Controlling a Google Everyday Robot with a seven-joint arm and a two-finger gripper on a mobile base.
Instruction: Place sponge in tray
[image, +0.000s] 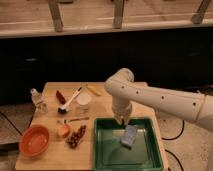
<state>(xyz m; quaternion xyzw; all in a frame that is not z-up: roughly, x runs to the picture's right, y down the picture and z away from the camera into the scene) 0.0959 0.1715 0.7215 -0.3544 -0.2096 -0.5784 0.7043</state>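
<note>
Camera view showed my arm (150, 95) reaching in from the right side and bending down over a wooden table (50, 162), with my pincer (122, 121) hanging over the far inner part of the tray (102, 150). Whether it was apart or together I could not tell; nothing could be seen held in it.

Just below and slightly right of my pincer lay the sponge (129, 136), inside the green tray, resting on its floor a little right of the tray's middle and turned at a slight angle to the rim. A small gap seemed to separate it from my pincer, though I could not be sure of that.

Left of my pincer, well apart from it, the other things sat on the table. An orange bowl (34, 140) stood at the near left corner. Between the bowl and the tray lay a cluster of dark red grapes (75, 138) and a small orange piece of fruit (63, 130) just beside them. Farther back lay a dish brush (69, 102) with its white handle slanting away, a white cup (83, 101) just right of it, and a clear bottle (37, 99) near the left edge.
</note>
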